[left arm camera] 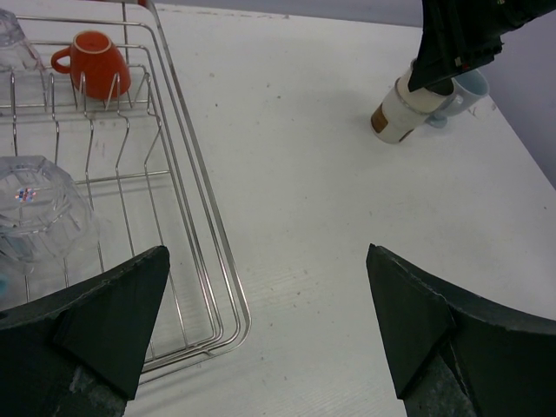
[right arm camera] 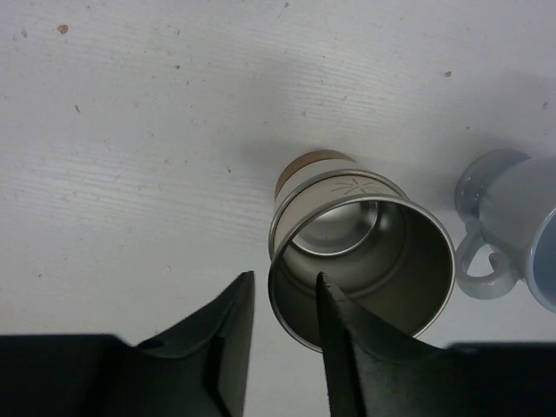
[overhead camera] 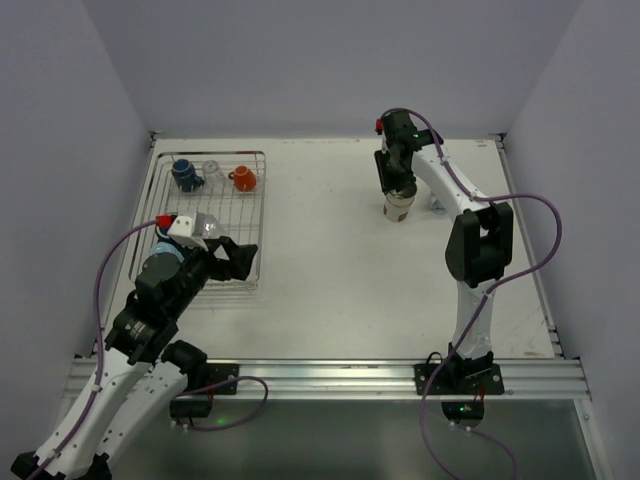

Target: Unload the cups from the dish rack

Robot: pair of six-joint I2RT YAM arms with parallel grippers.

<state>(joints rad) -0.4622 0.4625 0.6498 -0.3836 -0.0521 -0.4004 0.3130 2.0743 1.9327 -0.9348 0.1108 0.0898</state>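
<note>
Several cups sit in dish rack [overhead camera: 263, 200], left side of top view, including dark blue mug [overhead camera: 185, 175], clear glass [overhead camera: 211, 168] and orange mug [overhead camera: 243, 178] along far end, second clear glass [left arm camera: 35, 204] nearer. Left gripper [left arm camera: 268, 252] spread wide, empty, over rack's near right corner. Right gripper [right arm camera: 283, 278] narrow, straddling metal cup [right arm camera: 382, 261] wall, one finger inside, one outside; can't tell if pinching. Metal cup upper right on table, light blue mug [right arm camera: 512, 217] just beside.

Shiny wire dish rack [left arm camera: 195, 174], brushed-metal cup [right arm camera: 417, 261], clear glass [left arm camera: 39, 208], matt table [left arm camera: 304, 174]
</note>
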